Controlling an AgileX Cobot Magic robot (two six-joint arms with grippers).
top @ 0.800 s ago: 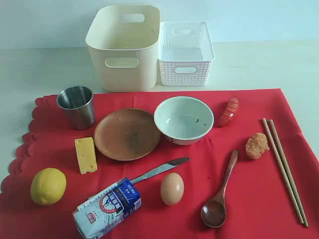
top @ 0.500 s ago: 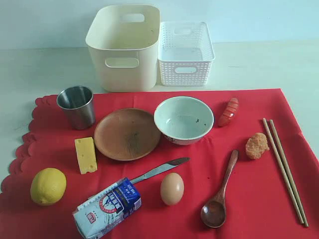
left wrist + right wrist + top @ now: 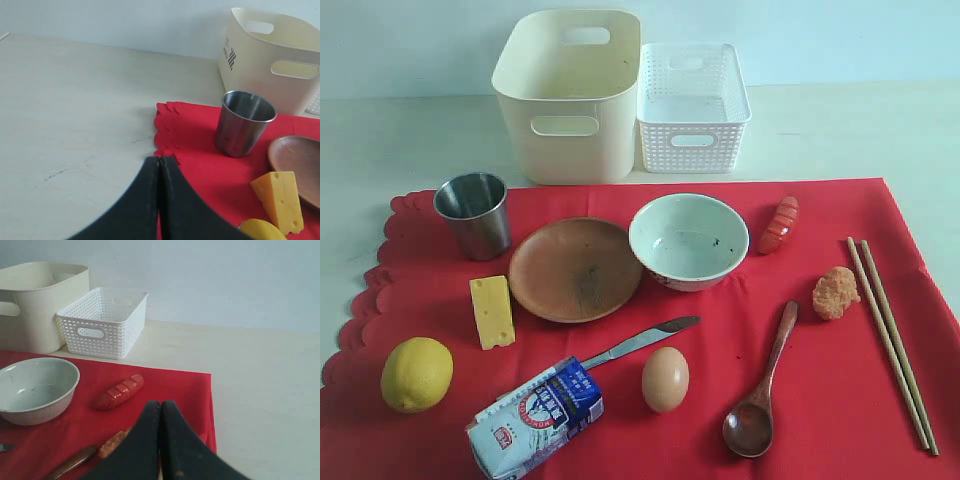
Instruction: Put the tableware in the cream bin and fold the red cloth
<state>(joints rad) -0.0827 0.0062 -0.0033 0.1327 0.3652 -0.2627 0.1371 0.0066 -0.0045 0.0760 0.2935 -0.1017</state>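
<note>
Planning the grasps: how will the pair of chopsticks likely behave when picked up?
The chopsticks look thin and stiff, lying flat on the red cloth, so pinching them may be fiddly. They are two loose sticks side by side, so one could probably slip free or roll.

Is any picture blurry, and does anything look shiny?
Exterior view: sharp, soft even light, faint shadows, a mild gleam on the steel cup. Left wrist view: the left gripper is so close it looks soft-edged. Right wrist view: the right gripper looks the same.
</note>
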